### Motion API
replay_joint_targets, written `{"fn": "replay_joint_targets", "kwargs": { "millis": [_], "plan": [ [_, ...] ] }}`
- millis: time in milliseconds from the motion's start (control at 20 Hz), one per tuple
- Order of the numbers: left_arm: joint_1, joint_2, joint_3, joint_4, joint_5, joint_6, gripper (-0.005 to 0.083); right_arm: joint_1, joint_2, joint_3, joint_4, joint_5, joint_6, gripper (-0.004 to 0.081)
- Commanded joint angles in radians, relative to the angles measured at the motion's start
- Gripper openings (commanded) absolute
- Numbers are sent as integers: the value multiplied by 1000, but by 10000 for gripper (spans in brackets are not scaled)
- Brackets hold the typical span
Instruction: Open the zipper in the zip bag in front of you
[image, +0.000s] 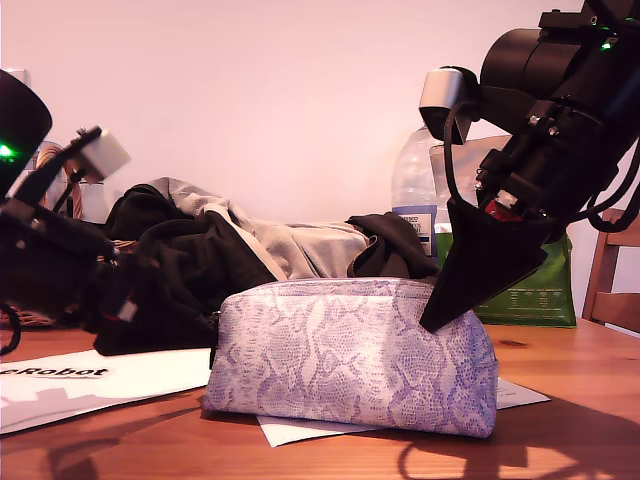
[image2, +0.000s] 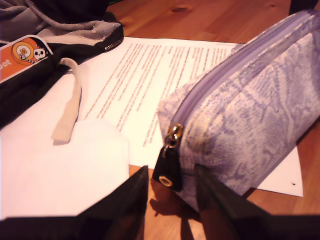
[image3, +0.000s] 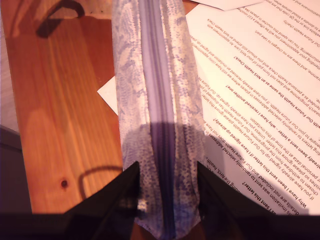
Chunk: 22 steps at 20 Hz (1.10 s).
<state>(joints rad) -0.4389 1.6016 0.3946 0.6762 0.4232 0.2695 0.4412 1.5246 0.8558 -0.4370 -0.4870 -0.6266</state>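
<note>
The zip bag (image: 350, 355), a lilac-and-cream snakeskin pouch, lies on the wooden table (image: 560, 440). Its zipper (image3: 159, 75) runs shut along the top edge. The black pull tab (image2: 166, 172) with its silver eyelet hangs from the gold slider (image2: 174, 133) at the bag's end on the exterior view's left. My first gripper (image2: 171, 175) is open, one finger on each side of that tab. My second gripper (image3: 166, 170) comes down on the bag's other end (image: 440, 300), its jaws pressed against both sides of the bag (image3: 150, 150).
Printed sheets (image2: 145, 75) lie under and beside the bag. Behind it sit a heap of black and grey clothes (image: 230, 245), a water bottle (image: 413, 195) and a green foil bag (image: 540, 290). A wooden chair (image: 610, 270) stands at the exterior view's right.
</note>
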Motion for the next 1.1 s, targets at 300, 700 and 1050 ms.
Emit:
{"fn": "replay_joint_targets", "kwargs": {
  "millis": [300,700,1050],
  "plan": [
    [-40,35,9,66,-73,-37,252,10,16,10,6,-1,-2,294],
    [-46,35,13,58,-132,-37,163,10,16,10,5,-1,-2,294],
    [-53,35,13,58,-140,-71,164,10,16,10,5,-1,-2,294]
  ]
}}
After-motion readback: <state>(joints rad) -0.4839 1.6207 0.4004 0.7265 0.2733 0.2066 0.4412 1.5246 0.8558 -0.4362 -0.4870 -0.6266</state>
